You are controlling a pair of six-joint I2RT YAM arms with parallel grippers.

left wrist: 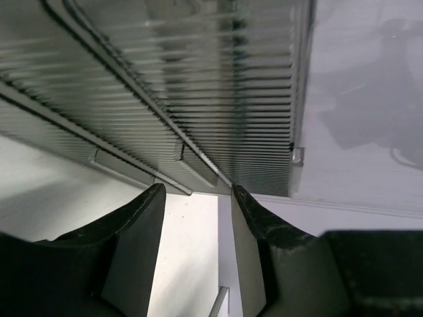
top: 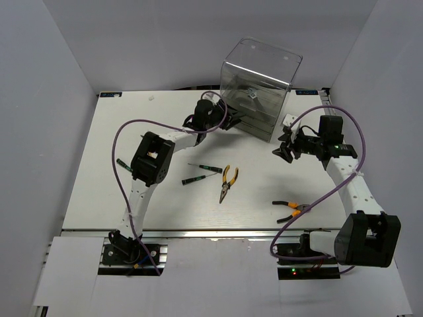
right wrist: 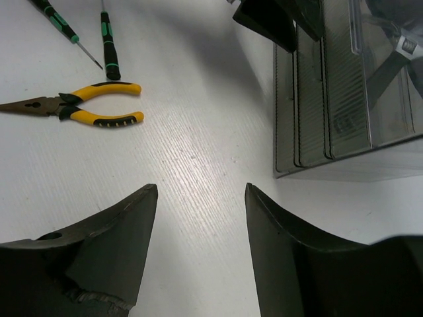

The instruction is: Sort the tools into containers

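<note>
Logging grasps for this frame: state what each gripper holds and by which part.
Nothing is held. The left gripper is open, empty, just before the drawer cabinet; the right gripper is open and empty above the table.

This is a robotics lab test cell, not a lived-in room. A smoky-grey drawer cabinet (top: pixel 259 89) stands on a white table (top: pixel 198 211). Plain white panels (top: pixel 39 145) wall the table in behind the cabinet and to both sides of it. In front of the cabinet, a left arm (top: pixel 152 162) and a right arm (top: pixel 353 188) are mounted on an aluminium rail (top: pixel 218 236), trailing purple cables (top: pixel 117 148).
</note>
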